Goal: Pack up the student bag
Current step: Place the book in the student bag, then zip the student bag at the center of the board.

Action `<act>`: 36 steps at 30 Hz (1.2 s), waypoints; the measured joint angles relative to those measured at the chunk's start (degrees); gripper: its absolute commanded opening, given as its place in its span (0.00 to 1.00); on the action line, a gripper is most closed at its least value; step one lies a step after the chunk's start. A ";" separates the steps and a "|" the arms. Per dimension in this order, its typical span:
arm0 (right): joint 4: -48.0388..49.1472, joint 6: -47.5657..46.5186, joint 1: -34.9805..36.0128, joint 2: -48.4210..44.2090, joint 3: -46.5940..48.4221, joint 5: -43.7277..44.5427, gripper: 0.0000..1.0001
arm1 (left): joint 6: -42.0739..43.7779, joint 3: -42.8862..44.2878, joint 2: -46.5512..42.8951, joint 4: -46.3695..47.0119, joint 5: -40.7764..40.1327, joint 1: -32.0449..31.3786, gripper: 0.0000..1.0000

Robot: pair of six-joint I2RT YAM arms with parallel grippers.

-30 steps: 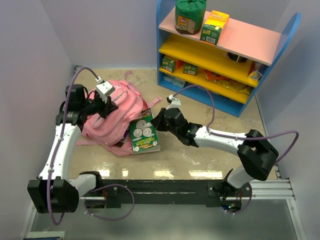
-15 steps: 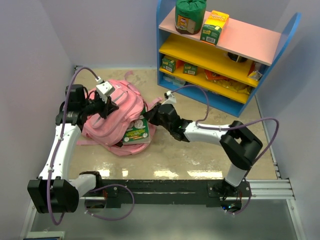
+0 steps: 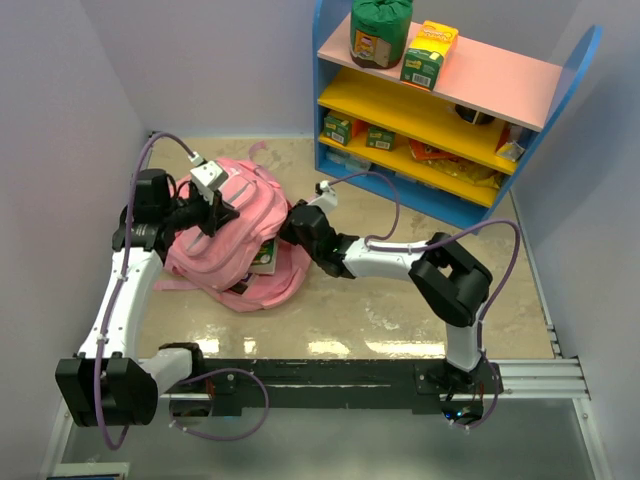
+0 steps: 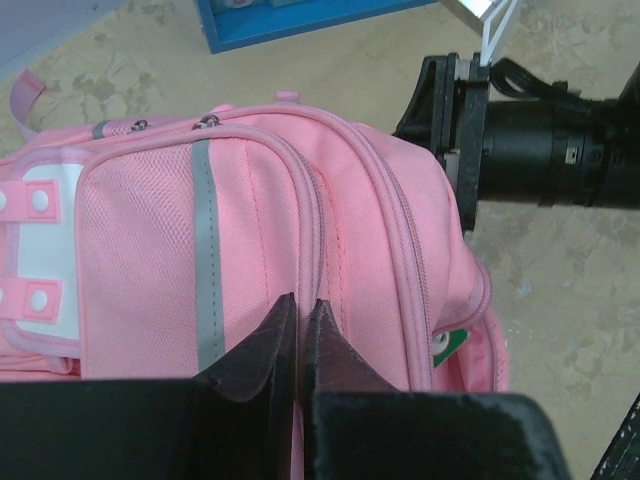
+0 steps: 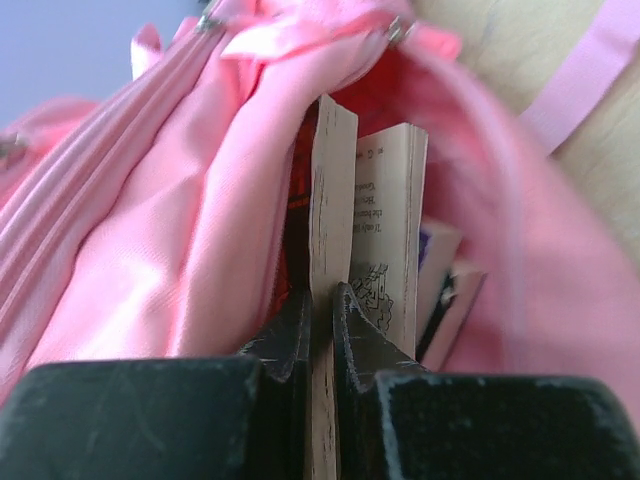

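The student bag (image 3: 235, 200), pink with grey zippers, lies on the floor with its opening facing right. My left gripper (image 3: 215, 212) is shut on a fold of its top fabric (image 4: 250, 200), the jaws (image 4: 300, 305) pinching the pink cloth. My right gripper (image 3: 290, 225) is at the bag's mouth, shut on a book (image 5: 385, 220) that stands on edge inside the pink opening (image 5: 130, 220). In the top view only a green corner of the book (image 3: 266, 257) shows. A sliver of green (image 4: 447, 342) peeks from the opening in the left wrist view.
A blue shelf unit (image 3: 585, 60) stands at the back right with a green pack (image 3: 380, 30), a yellow-green box (image 3: 428, 52) and several packets. Other books (image 5: 450, 290) sit deeper in the bag. A pink strap (image 3: 310, 203) trails on the floor. Walls close both sides.
My right arm has pushed the green book leftward from outside the bag into its opening, so most of the cover is now hidden. The left gripper has kept its hold.
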 measured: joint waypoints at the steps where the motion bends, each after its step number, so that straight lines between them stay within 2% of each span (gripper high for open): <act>1: -0.04 0.22 0.59 0.44 0.57 0.13 0.00 | -1.01 -0.46 0.00 0.90 0.28 0.02 0.00; 2: 0.24 0.85 1.31 1.07 1.01 0.13 0.00 | -2.08 -1.07 0.00 1.97 0.52 0.02 0.00; 3: 1.70 3.02 2.95 2.21 0.94 -0.09 0.13 | -5.44 -2.27 0.04 4.70 0.90 0.11 0.00; 4: 1.75 3.08 2.99 2.25 0.94 -0.13 0.19 | -5.53 -2.29 0.04 4.76 0.96 0.13 0.00; 5: 2.12 3.54 3.15 2.29 0.72 -0.37 0.38 | -7.02 -2.60 0.04 6.08 1.05 0.13 0.00; 9: 1.92 4.26 3.28 0.42 -1.75 -2.58 0.76 | -12.74 -4.61 0.00 11.69 0.90 0.09 0.00; 12: -1.60 2.40 3.28 -3.13 -3.10 -3.80 0.80 | -15.82 -5.29 0.02 14.49 -0.26 -0.42 0.00; 16: -5.46 -3.54 3.48 -13.16 -7.34 -4.48 0.63 | -20.26 -6.38 0.00 18.08 -2.80 -2.67 0.00; 22: -9.77 -11.26 8.52 -32.02 -16.94 -0.70 0.64 | -25.99 -6.10 2.54 21.00 -6.95 -7.04 0.00; 25: -13.60 -12.96 13.70 -36.39 -18.64 1.95 0.66 | -27.17 -4.57 4.94 21.64 -8.50 -9.27 0.21; 27: -15.34 -13.49 17.64 -36.52 -18.60 3.50 0.66 | -27.02 -3.45 6.60 21.79 -9.73 -11.50 0.46; 29: -17.18 -13.62 21.44 -34.64 -17.88 4.39 0.66 | -26.51 -2.78 7.87 22.67 -9.16 -14.05 0.58; 32: -18.38 -13.51 25.07 -28.59 -15.82 4.17 0.67 | -23.69 -1.05 8.85 20.70 -6.95 -16.28 0.63; 36: -18.91 -13.51 25.42 -20.26 -13.70 3.39 0.67 | -13.79 3.58 9.81 11.76 -5.88 -15.50 0.68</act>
